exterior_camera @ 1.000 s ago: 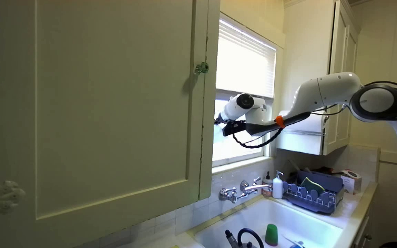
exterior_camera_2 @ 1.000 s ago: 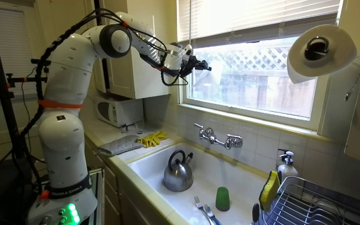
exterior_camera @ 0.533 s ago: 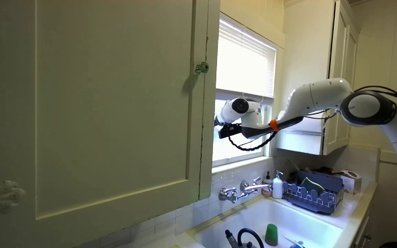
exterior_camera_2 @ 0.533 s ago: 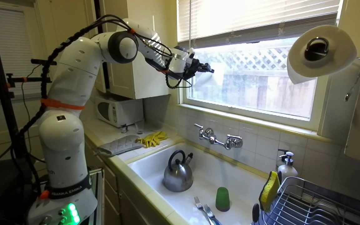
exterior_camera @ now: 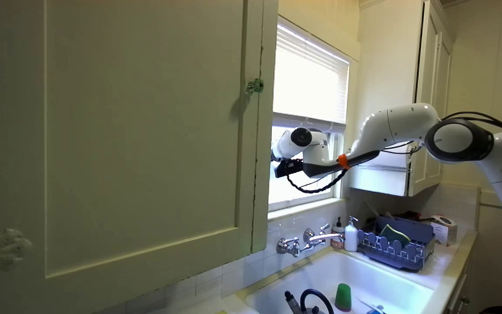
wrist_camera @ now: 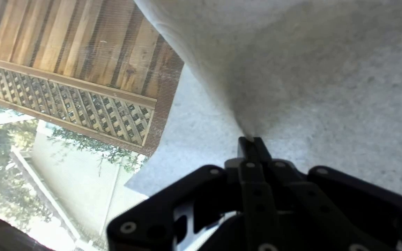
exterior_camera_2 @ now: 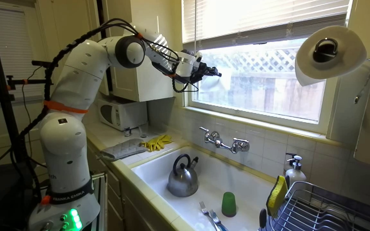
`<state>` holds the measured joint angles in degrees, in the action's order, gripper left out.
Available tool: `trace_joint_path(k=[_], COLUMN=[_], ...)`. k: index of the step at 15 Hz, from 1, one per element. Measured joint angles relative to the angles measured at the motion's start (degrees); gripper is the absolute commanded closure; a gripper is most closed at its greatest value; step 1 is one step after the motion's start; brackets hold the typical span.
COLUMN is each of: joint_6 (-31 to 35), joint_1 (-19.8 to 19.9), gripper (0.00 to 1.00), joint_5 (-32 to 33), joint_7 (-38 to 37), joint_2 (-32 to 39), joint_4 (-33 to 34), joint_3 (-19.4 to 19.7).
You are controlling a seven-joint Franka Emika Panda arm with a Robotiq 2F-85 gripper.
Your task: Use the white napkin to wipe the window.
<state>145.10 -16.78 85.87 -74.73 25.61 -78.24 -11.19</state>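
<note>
My fingers (wrist_camera: 252,176) pinch the napkin (wrist_camera: 326,90); I should press it softly on the window (exterior_camera_2: 262,75) and slide slowly; a hard push might tear it.

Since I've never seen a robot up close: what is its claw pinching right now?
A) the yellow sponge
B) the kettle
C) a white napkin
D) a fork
C: in the wrist view, the gripper is shut on a fold of the white napkin.

In an exterior view, kettle (exterior_camera_2: 182,185) in sink (exterior_camera_2: 210,168); from it, yellow gloves (exterior_camera_2: 157,143) at 11 o'clock, green cup (exterior_camera_2: 229,204) at 4, forks (exterior_camera_2: 207,214) at 5.
</note>
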Motion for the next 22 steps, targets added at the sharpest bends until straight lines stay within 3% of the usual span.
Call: trace_joint_path(k=[8,17,22], joint_6=[0.0,0.0,2.0], joint_1=[0.8,7.7,5.8], gripper=[1.0,1.0,1.0], joint_5=[0.0,0.0,0.3], joint_7=[-0.6,-4.6,-4.1], joint_2=[-0.5,-4.4,-3.6], joint_4=[0.1,-0.1,0.0], joint_3=[1.1,7.8,6.4])
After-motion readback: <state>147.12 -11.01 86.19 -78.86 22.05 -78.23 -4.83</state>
